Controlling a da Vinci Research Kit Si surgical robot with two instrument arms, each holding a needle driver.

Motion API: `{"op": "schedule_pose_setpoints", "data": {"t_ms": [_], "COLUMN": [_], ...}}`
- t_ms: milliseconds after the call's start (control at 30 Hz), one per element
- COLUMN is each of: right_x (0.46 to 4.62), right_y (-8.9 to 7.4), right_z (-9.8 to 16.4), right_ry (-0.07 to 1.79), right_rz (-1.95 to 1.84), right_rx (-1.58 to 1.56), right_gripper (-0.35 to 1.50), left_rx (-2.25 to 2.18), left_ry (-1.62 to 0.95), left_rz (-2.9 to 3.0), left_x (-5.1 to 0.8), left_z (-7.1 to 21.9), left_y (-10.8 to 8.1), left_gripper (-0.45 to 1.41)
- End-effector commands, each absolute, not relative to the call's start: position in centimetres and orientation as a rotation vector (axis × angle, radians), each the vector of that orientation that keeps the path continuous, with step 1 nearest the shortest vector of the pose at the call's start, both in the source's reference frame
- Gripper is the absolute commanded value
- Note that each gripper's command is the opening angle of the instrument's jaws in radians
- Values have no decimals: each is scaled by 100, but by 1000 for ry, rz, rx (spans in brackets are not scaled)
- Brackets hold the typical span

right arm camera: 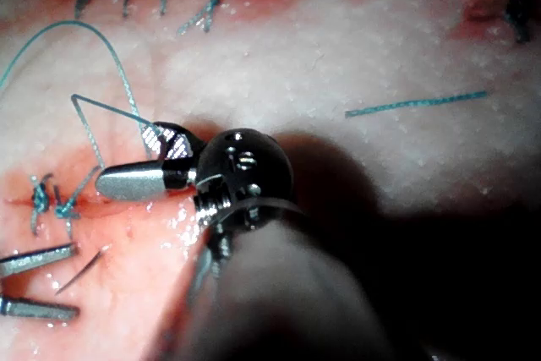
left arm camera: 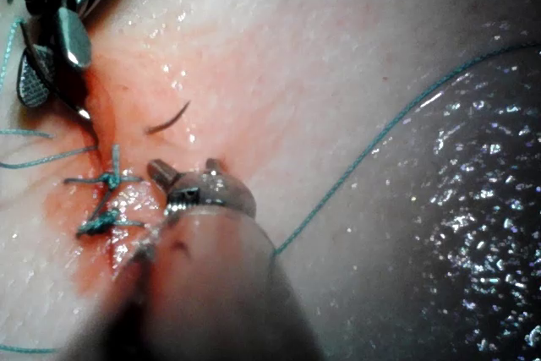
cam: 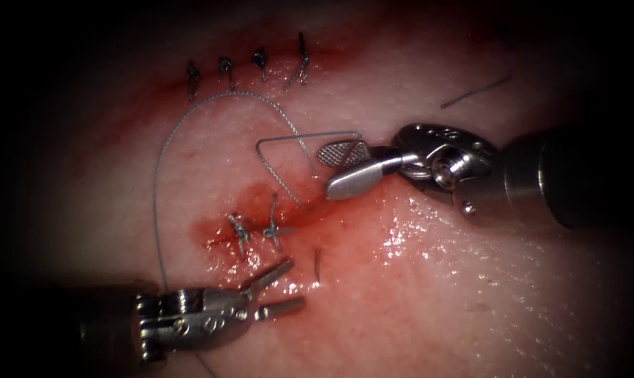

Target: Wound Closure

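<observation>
Two stitches [cam: 255, 232] are seen tied on the near cut [cam: 289, 222], thread [cam: 161, 210] trails loose on the tissue [cam: 471, 280], a curved needle is between the right claw's jaws, and left claw [cam: 283, 285] is released, empty.

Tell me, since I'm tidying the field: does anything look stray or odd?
A cut end of thread lies loose on the tissue, right of the cut. The thread kinks sharply beside the right tool. The left tool holds nothing.
</observation>
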State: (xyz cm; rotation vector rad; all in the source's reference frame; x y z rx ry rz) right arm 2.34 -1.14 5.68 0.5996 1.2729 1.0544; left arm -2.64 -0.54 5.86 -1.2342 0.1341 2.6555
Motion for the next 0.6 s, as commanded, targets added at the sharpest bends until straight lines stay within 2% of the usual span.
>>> {"op": "schedule_pose_setpoints", "data": {"t_ms": [33,167,267,400,467,600], "right_x": [233,227,226,226,225,224], "right_y": [-114,-112,-111,-111,-110,-110], "right_z": [573,573,574,574,575,576], "right_ry": [1271,1272,1273,1275,1275,1277], "right_rz": [1055,1050,1044,1039,1035,1028], "right_rx": [587,566,563,558,553,548], "right_gripper": [116,115,115,111,111,111], "left_rx": [-1253,-1296,-1312,-1336,-1340,-1349], "left_ry": [160,228,254,256,259,237], "left_rz": [2658,2651,2657,2672,2678,2713], "left_x": [-272,-279,-283,-285,-285,-284], "left_z": [591,591,592,591,589,584], "left_y": [-59,-53,-51,-48,-44,-35], "left_gripper": [62,64,51,51,32,26]}}
